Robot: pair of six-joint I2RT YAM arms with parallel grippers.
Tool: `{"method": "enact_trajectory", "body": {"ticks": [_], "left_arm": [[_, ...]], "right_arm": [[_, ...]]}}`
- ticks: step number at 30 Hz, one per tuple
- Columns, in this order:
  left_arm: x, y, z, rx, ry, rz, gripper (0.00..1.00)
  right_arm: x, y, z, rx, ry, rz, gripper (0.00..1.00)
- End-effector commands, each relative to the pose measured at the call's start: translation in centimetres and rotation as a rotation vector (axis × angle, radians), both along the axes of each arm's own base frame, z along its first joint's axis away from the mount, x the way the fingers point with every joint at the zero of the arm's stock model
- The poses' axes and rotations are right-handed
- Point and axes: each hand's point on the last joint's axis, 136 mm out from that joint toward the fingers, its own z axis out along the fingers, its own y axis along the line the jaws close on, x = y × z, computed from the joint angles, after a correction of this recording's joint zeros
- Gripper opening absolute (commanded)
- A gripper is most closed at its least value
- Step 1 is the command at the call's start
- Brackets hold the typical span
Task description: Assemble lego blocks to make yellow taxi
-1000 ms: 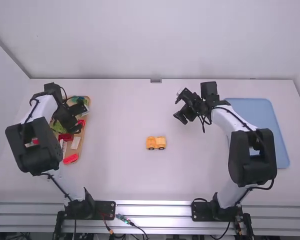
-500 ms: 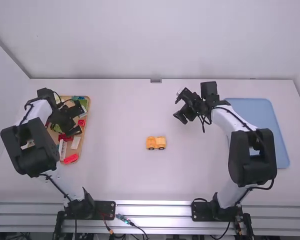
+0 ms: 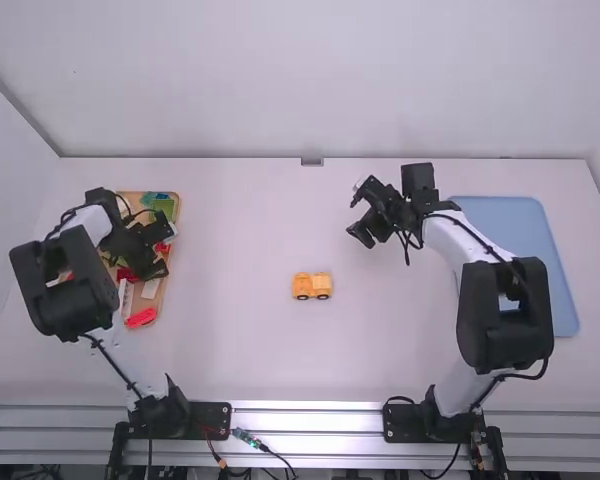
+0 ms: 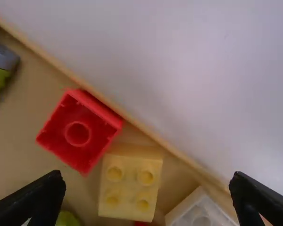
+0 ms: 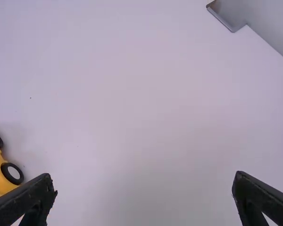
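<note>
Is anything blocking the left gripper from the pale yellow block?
Nothing visible covers the pale yellow block; the left gripper hangs open above. A red block and a white block sit close beside it and might get bumped.

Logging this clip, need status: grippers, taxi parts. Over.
Left gripper open above tray, over yellow brick. Right gripper open, empty. Yellow wheeled base on table between arms, nothing blocking it.

White links — black joints — loose black cables
</note>
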Motion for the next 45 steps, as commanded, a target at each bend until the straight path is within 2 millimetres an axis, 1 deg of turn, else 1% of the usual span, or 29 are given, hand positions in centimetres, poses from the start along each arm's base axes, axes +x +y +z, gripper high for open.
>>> {"method": "enact_trajectory", "body": {"ticks": [1,3,5,11,14,16,22,24,26,32,35,36,38,41,45], "left_arm": [[0.2,0.6,0.3,0.007,-0.005,0.016,0.9],[0.3,0.7,0.4,-0.004,-0.013,0.021,0.88],[0.4,1.0,0.6,-0.01,-0.024,0.034,0.84],[0.6,2.1,0.7,-0.009,-0.044,0.084,0.81],[0.7,2.0,0.8,-0.031,-0.058,0.084,0.8],[0.9,1.5,1.0,-0.055,-0.069,0.077,0.77],[1.0,1.2,0.9,-0.054,-0.07,0.071,0.7],[0.9,1.4,0.9,-0.056,-0.069,0.076,0.68],[1.1,1.1,0.9,-0.078,-0.077,0.074,0.67],[0.9,1.1,0.1,-0.071,-0.054,0.075,0.66],[0.9,1.8,-1.2,-0.056,-0.033,0.108,0.65],[0.8,1.7,-1.6,-0.057,-0.025,0.104,0.63],[0.9,1.5,-1.8,-0.064,-0.024,0.1,0.62],[0.9,2.1,-1.9,-0.045,-0.023,0.108,0.59],[0.7,2.0,-1.4,-0.047,-0.003,0.11,0.56]], "right_arm": [[0.3,0.2,1.6,0.013,-0.033,0.005,0.99],[0.4,0.2,1.6,0.013,-0.033,0.005,0.99],[0.3,0.2,1.6,0.013,-0.032,0.005,0.99],[0.3,0.2,1.5,0.012,-0.03,0.005,0.99],[0.3,0.2,1.5,0.013,-0.028,0.005,0.99],[0.3,0.2,1.5,0.014,-0.028,0.004,0.99],[0.2,0.2,1.5,0.012,-0.026,0.005,0.99],[0.2,0.2,1.5,0.013,-0.026,0.004,0.99],[0.2,0.2,1.5,0.012,-0.025,0.004,0.99],[0.2,0.2,1.5,0.012,-0.025,0.004,0.99],[0.2,0.2,1.5,0.012,-0.025,0.004,0.99],[0.2,0.2,1.5,0.012,-0.024,0.004,0.99],[0.2,0.2,1.4,0.011,-0.022,0.004,0.99],[0.0,0.2,1.3,0.008,-0.019,0.01,0.99],[0.0,0.1,1.3,0.006,-0.015,0.009,0.99]]}}
